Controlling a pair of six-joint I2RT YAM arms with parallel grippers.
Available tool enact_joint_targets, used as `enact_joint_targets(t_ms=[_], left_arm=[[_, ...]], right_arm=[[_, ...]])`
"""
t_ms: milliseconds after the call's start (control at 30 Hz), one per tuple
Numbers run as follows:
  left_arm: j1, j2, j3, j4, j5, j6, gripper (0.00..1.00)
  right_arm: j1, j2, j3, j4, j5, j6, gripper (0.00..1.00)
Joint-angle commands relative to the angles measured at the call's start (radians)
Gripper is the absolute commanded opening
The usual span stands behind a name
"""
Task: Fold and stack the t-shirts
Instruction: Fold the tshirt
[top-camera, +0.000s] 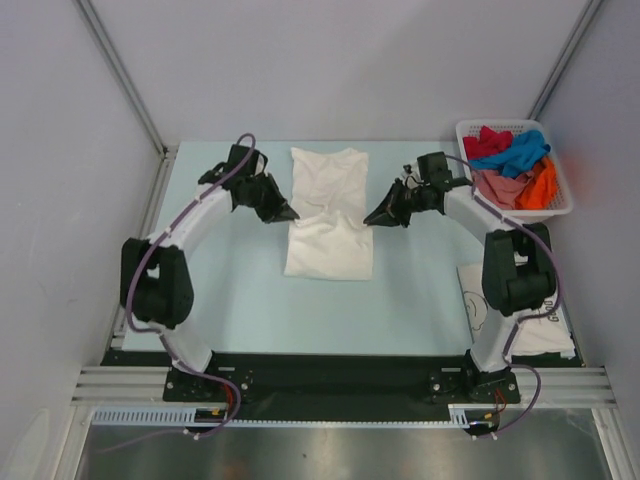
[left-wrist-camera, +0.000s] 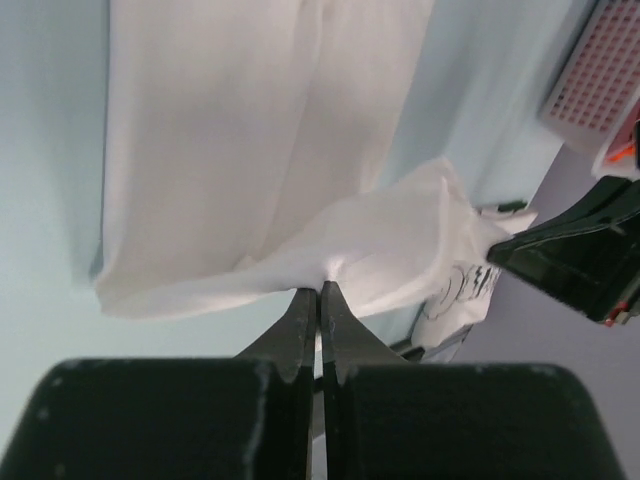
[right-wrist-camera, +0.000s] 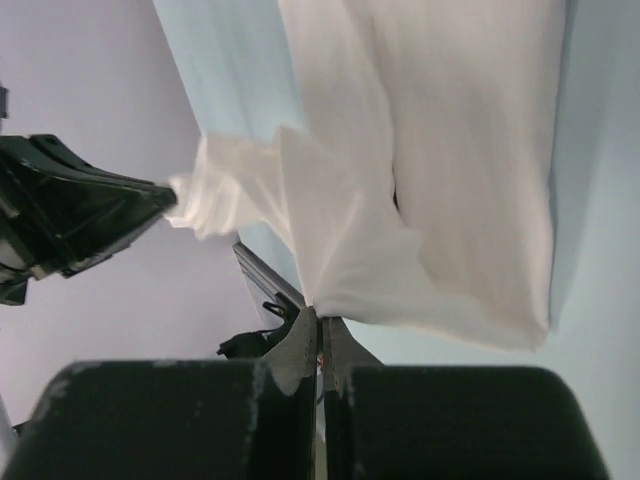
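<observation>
A plain white t-shirt (top-camera: 328, 215) lies lengthwise in the middle of the pale blue table, narrowed into a long strip. My left gripper (top-camera: 291, 214) is shut on its left edge about halfway along, and my right gripper (top-camera: 371, 217) is shut on its right edge opposite. In the left wrist view the fingertips (left-wrist-camera: 320, 291) pinch a raised peak of white cloth (left-wrist-camera: 250, 150). In the right wrist view the tips (right-wrist-camera: 320, 318) pinch a lifted fold of the same shirt (right-wrist-camera: 460, 150). A white t-shirt with black line print (top-camera: 520, 320) lies by the right arm's base.
A white lattice basket (top-camera: 561, 205) stands at the back right corner, holding red (top-camera: 485, 143), blue (top-camera: 522, 152), pink (top-camera: 497, 186) and orange (top-camera: 543, 184) shirts. Grey walls enclose the table on three sides. The right arm's elbow (top-camera: 510, 270) hangs over the printed shirt.
</observation>
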Motion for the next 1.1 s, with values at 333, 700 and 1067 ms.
enact_joint_targets(t_ms=[333,700,1067], left_arm=[[0.061,0.306,0.292,-0.033,0.04,0.097,0.0],[0.106,0.406,0.356,-0.034,0.071,0.114,0.0],[0.123,0.521,0.449,-0.054,0.092,0.152,0.08]], right_arm=[[-0.07,0.356,0.373,-0.207,-0.101,-0.119,0.0],[-0.094,0.511,0.539,-0.278,-0.136,-0.162,0.0],[-0.107,0.609,0.645,-0.298,-0.132,-0.17,0.0]])
